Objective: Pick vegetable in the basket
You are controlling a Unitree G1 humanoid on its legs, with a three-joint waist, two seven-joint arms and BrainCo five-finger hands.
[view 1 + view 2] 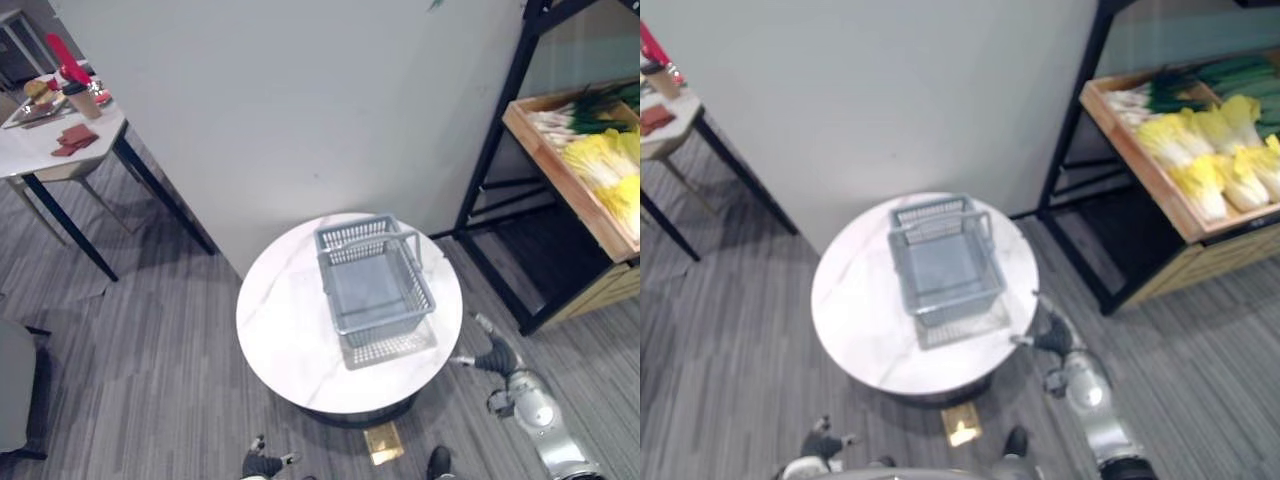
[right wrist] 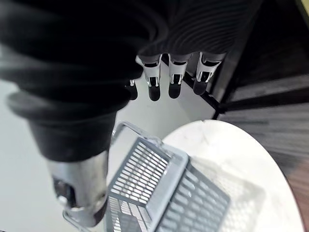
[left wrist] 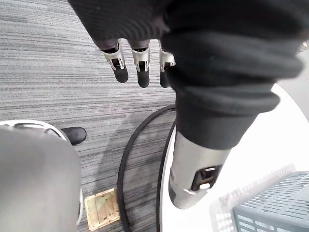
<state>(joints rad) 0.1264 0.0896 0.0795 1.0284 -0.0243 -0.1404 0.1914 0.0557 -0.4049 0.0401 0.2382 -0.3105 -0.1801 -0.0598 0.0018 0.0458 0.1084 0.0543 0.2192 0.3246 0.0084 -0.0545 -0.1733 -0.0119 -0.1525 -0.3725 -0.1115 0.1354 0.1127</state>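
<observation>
The step in hand is judged to be the reach for the basket, and it is under way. The vegetables (image 1: 1202,165), pale yellow leafy heads with long green stalks behind them, are laid in a wooden crate (image 1: 1140,168) on the black shelf (image 1: 487,148) at the robot's right. The grey basket (image 1: 375,285) is set on the round white worktop (image 1: 280,325), and nothing is seen inside it.

To do the step well, the right hand (image 1: 1052,338) should be brought to the basket's handle. The fingers should be kept wide until they are around the handle. The basket's rim should be avoided on the way.

The right hand is held well above table height, just beside the worktop's right edge, between the worktop and the shelf. Its fingers (image 2: 175,77) are seen straight and relaxed, and nothing is held by them. The left hand (image 1: 262,464) is hung low at the near side of the worktop, and its fingers (image 3: 141,65) are loose and empty as well. The vegetables are well apart from both hands, higher and further right than the right hand.
</observation>
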